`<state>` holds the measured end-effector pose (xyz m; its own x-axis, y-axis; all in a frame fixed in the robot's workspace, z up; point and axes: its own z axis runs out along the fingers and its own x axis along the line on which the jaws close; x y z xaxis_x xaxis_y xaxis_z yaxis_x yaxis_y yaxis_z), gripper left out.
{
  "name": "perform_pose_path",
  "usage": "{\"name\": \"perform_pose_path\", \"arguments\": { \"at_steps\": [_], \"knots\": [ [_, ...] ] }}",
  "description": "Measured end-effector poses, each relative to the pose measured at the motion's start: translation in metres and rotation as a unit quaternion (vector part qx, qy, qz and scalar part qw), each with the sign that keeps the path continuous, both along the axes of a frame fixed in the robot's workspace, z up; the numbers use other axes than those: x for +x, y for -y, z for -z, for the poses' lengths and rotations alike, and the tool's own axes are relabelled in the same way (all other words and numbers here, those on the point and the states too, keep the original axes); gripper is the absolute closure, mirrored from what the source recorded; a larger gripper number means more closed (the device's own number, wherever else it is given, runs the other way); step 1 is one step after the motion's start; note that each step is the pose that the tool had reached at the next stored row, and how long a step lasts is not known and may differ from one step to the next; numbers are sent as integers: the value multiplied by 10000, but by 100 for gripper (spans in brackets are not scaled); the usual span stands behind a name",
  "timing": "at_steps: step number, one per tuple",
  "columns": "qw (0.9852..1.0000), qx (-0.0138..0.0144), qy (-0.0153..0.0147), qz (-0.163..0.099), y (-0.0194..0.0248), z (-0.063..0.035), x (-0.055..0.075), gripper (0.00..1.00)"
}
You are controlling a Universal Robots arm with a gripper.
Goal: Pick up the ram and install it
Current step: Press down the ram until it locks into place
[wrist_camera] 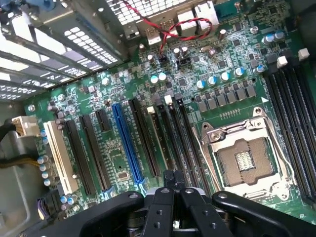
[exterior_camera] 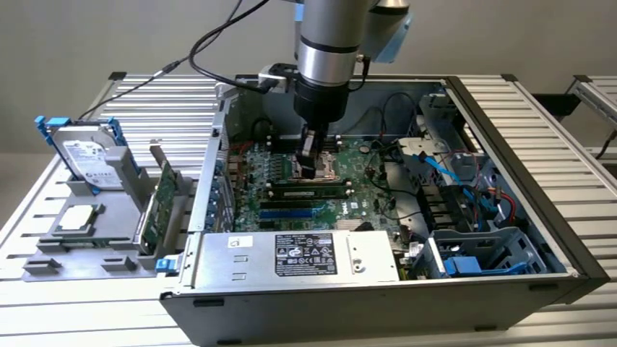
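Exterior view is showing the long, thin green ram stick (exterior_camera: pixel 308 192) sitting seated in a slot on the green motherboard (exterior_camera: pixel 337 181), just in front of the silver CPU socket (wrist_camera: pixel 245 159). Directly above that socket, the black gripper (exterior_camera: pixel 311 170) (wrist_camera: pixel 174 181) is hanging with its fingers (wrist_camera: pixel 168 178) pressed together, holding nothing.

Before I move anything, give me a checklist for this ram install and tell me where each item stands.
1. Ram lying along a motherboard slot: ok.
2. Ram pressed fully home with the latches closed: cannot tell.
3. Gripper inside the case, close above the ram: ok.
4. Red and black wires away from the slots: ok.
5. CPU socket covered: not ok, it sits bare beside the slots.
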<state>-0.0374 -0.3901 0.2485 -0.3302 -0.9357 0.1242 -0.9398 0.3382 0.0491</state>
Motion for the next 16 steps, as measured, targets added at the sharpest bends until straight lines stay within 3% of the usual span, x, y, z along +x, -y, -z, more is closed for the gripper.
{"name": "perform_pose_path", "arguments": {
  "at_steps": [4, 8, 12, 16],
  "knots": [
    [9995, 0, 0, 320, 0, 0, 0, 89],
    [9980, 0, 0, 636, 0, 0, 0, 89],
    [9954, 0, 0, 962, 0, 0, 0, 89],
    [9917, 0, 0, 1288, 0, 0, 0, 89]
  ]
}}
